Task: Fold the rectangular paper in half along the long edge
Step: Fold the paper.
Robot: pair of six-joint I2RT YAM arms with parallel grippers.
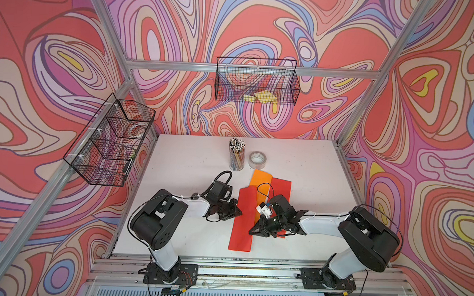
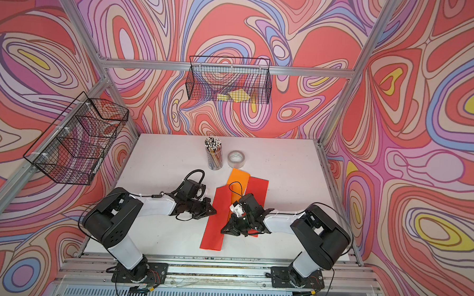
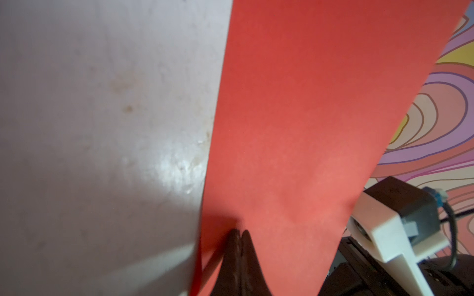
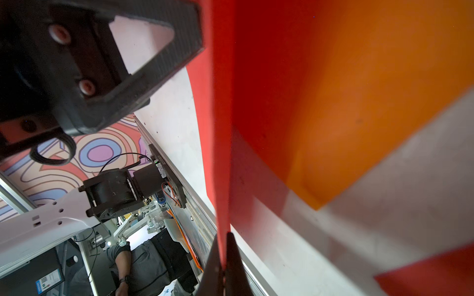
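Red paper (image 1: 240,236) lies on the table (image 1: 188,165) between both arms, long axis running away from the bases. Left gripper (image 1: 239,211) is clamped on its left long edge, right gripper (image 1: 251,231) on the opposite edge, the right one nearer the bases

- We can read no text, number or brand anywhere.
- Print on the tape roll (image 1: 257,159) and the blue label (image 4: 48,282) is too small for us to read.
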